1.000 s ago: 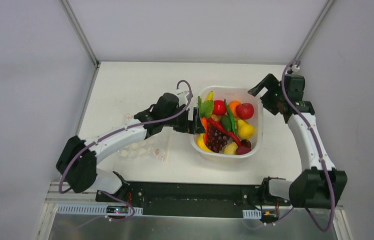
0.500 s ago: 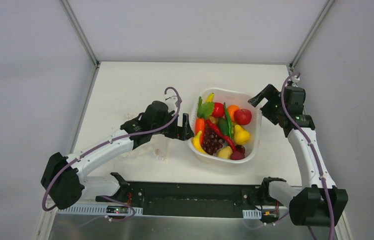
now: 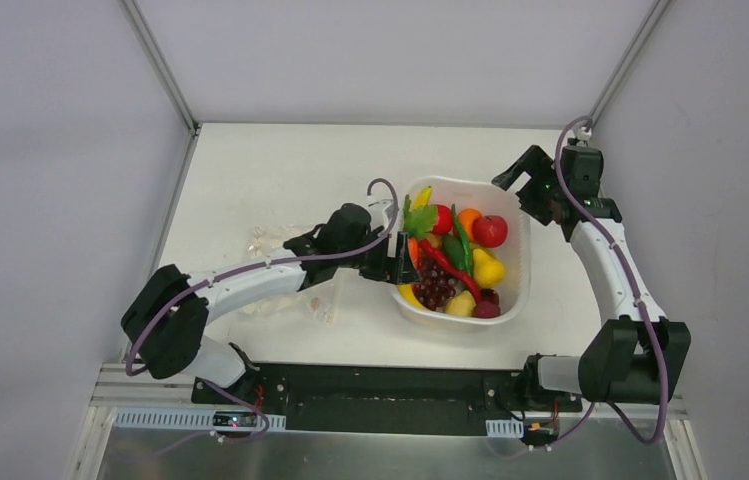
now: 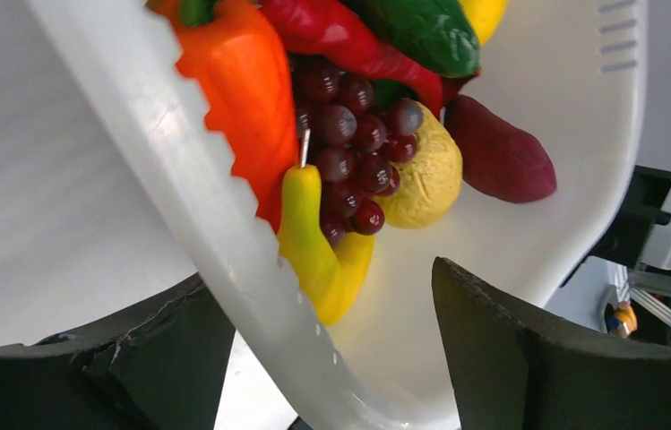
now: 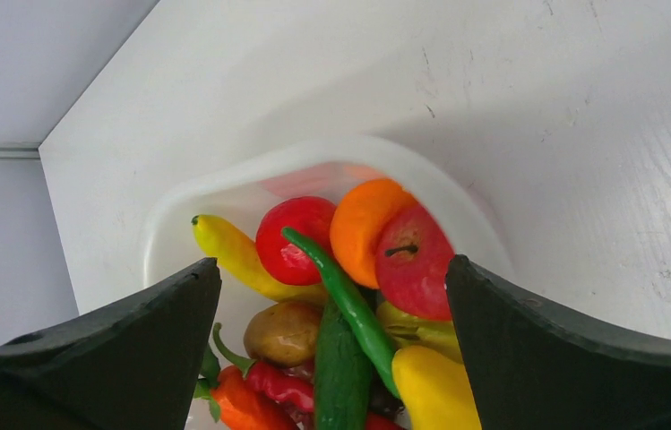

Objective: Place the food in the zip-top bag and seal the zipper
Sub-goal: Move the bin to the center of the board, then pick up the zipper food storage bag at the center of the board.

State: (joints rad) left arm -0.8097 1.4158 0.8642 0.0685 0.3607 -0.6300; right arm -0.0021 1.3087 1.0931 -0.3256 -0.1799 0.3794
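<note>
With the left gripper (image 4: 331,349) open wide, gripping nothing, back astride the wall of the white basket (image 4: 170,161), and the right gripper (image 5: 331,278) open and empty above its far corner, still no food (image 3: 488,230) moved into the zip-top bag (image 3: 268,240) lying beside it.

Your two arms match: the left arm (image 3: 250,283) and right arm (image 3: 612,262) wear glossy white shells between chunky black joint housings. A thin purple cable (image 3: 250,268) runs along each, looping loose near the wrist. The left claw (image 4: 318,278) and right claw (image 5: 331,262) have broad matte-black fingers (image 4: 529,358) with rough, cracked-looking edges. Dark bases (image 3: 538,380) sit at the near edge of the desk (image 3: 280,170).
</note>
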